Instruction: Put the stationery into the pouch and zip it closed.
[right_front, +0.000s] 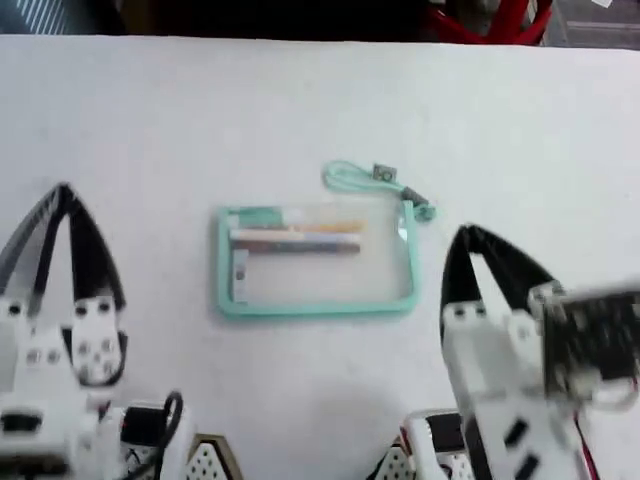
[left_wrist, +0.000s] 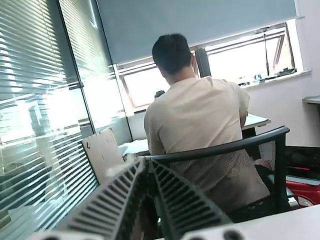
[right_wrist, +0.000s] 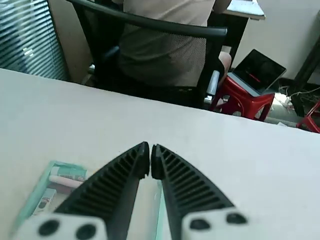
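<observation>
Teal-trimmed pouch (right_front: 318, 306) flat mid-table, stationery (right_front: 295, 238) inside, zip cord (right_front: 372, 178) trailing off far corner. Left gripper (right_front: 65, 188) and right gripper (right_front: 462, 232) flank it, well apart, jaws pressed together, empty. Loading looks done; zip closure unclear, next move likely checks it.

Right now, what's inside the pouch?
Through the clear front of the pouch, long stationery pieces lie stacked near its far edge, with a small item beside them. Their exact kinds are too blurred to tell, and anything beneath them is covered.
</observation>
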